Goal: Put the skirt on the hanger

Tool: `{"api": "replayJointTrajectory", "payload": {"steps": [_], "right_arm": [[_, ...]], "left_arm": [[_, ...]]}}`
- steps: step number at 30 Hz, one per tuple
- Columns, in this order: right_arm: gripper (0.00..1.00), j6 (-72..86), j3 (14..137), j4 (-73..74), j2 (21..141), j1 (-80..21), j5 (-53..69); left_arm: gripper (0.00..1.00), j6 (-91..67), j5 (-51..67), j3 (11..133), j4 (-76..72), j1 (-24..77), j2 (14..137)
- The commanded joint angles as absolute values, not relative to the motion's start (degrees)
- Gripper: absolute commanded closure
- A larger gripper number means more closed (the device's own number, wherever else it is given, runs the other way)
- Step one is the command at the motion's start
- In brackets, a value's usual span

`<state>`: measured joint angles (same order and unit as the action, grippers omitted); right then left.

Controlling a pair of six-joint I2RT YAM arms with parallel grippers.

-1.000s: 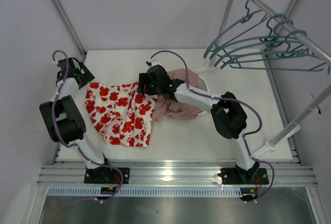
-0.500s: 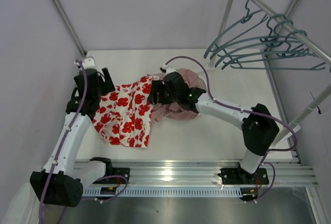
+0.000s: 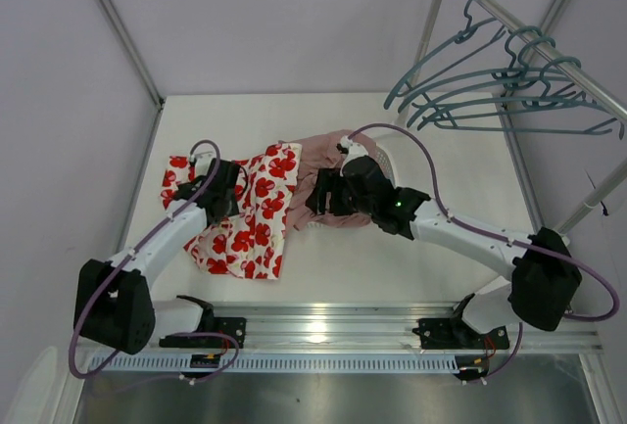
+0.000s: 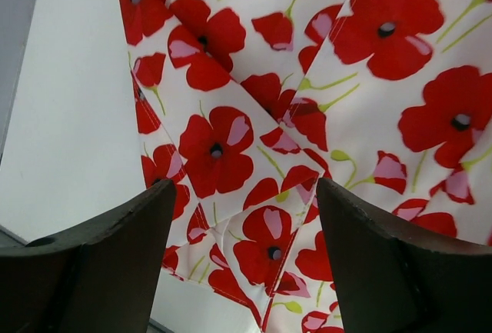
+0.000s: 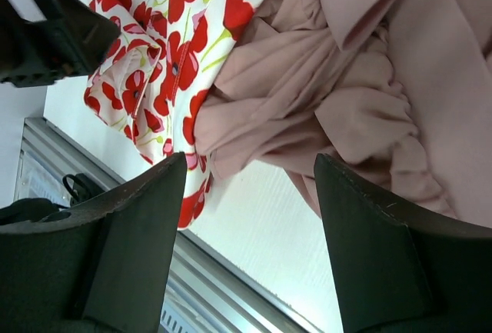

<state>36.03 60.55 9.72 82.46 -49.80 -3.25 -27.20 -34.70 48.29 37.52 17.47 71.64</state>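
Overhead is the clothes rail (image 3: 588, 84) at the far right. It carries several teal-grey hangers (image 3: 495, 101), hooked close together with their arms fanning out above the bench's (image 3: 333, 267) right side.

The skirt (image 3: 245, 223) lies crumpled on the left-centre of the bench, folded over itself. Its upper right corner touches the dusty-pink garment (image 3: 328, 150) bunched beside it. Just to the right of the pink garment a white perforated piece (image 3: 384, 160) shows; I cannot tell what it is.

The left jaws stand spread wide directly above the skirt, and poppy print fills the gap between the fingers. They grip nothing, and whether the tips touch the cloth is not clear. The right jaws are also parted wide and hold nothing. They sit over the pink folds, to the right of the skirt's edge.

The skirt's near hem lies close to the bench's front edge, just short of the aluminium track (image 3: 323, 326). One corner of the skirt reaches toward the bench's left edge. Bare bench shows along the far side behind both garments. More bare bench lies to the right, under the hangers, crossed only by the right arm (image 3: 470, 233). The left arm (image 3: 147, 248) runs along the left margin.
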Motion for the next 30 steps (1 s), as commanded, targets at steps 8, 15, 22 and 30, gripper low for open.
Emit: {"api": "replayJointTrajectory", "payload": {"steps": [8, 15, 22, 30], "right_arm": [[0.26, 36.1, 57.4, 10.5, 74.9, -48.4, -6.2], [0.26, 35.4, 57.4, 11.7, 73.5, -48.4, -6.7], [0.26, 35.0, 56.7, 12.2, 72.1, -48.3, -7.5], [0.26, 34.8, 56.4, 12.0, 72.2, -48.2, -6.6]], "left_arm": [[0.23, -33.6, -37.4, 43.2, 30.1, 18.5, 75.6], [0.30, -37.0, -41.6, 44.2, 29.8, 18.5, 81.3], [0.62, -38.7, -42.5, 43.8, 29.5, 18.0, 80.6], [1.00, -39.5, -41.8, 41.3, 31.9, 10.7, 70.1]]}}
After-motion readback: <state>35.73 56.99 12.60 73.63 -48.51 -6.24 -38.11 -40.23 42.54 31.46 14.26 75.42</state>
